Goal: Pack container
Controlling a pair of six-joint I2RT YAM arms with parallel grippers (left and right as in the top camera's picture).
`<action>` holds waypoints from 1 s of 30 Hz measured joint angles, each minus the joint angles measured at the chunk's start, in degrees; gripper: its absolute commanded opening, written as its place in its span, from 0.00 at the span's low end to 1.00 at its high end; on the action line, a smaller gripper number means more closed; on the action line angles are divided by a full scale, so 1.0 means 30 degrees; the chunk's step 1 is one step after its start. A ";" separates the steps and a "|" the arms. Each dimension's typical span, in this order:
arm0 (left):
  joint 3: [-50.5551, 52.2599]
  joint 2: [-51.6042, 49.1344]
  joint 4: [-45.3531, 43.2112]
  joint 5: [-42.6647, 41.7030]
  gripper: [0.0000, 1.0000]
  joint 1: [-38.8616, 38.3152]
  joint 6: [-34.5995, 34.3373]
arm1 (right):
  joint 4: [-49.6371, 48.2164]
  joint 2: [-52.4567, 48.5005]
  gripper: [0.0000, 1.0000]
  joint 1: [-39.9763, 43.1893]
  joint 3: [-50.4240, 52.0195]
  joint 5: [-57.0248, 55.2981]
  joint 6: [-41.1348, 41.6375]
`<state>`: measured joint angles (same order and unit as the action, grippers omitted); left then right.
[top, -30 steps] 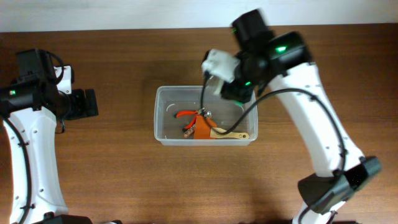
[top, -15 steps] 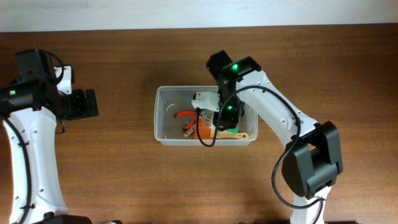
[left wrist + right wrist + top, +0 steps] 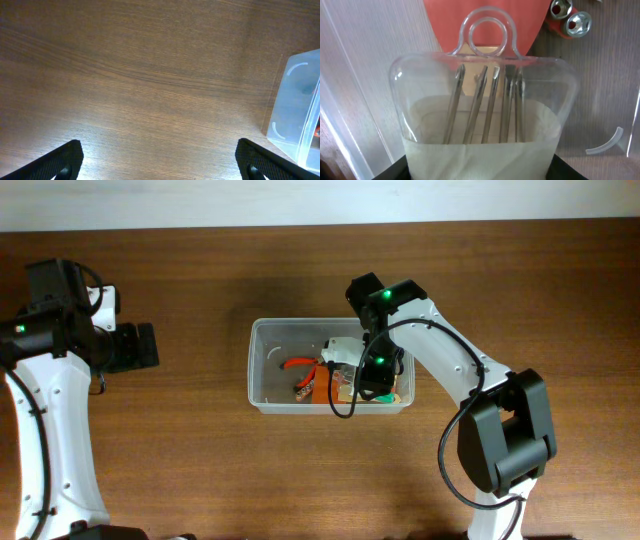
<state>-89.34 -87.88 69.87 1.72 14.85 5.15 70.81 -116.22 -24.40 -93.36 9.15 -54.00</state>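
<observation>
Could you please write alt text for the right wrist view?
A clear pack of thin metal rods, with a hang loop on top, fills the view between the right gripper's fingers. Behind it lie an orange item and the clear container.

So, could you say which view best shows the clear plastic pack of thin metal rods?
Right wrist: the clear plastic pack of thin metal rods fills it. Overhead, the right arm hides most; left wrist misses it.
</observation>
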 measured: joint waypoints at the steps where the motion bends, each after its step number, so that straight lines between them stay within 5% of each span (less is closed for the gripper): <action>1: 0.0000 0.0000 0.0000 0.0000 0.99 0.0000 0.0000 | 0.0000 0.0000 0.54 0.0000 0.0000 0.0000 0.0000; 5: 0.0000 0.0000 0.0000 0.0000 0.99 0.0000 0.0000 | 0.0000 0.0000 0.64 0.0000 0.0000 0.0000 0.0000; 7: 0.0000 0.0000 0.0000 0.0000 0.99 0.0000 0.0000 | 0.0007 0.0000 0.81 0.0000 0.0000 0.0000 0.0058; 8: 0.0000 0.0000 0.0000 0.0000 0.99 0.0000 0.0000 | 0.0007 0.0000 0.98 0.0000 0.0000 0.0007 0.0007; 21: 0.0000 0.0000 -0.0262 0.0000 0.99 0.0000 0.0000 | -0.0561 -0.0007 0.99 0.0000 -0.0488 -0.0080 0.1566; 30: 0.0000 0.0000 -0.1982 -0.1494 0.99 -0.0095 0.1676 | -0.0823 -0.0080 0.99 0.0831 -0.9493 -0.6404 1.0236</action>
<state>-89.34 -87.88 63.92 -2.76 14.57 10.17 68.34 -116.46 -21.91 -121.84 -10.07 -23.29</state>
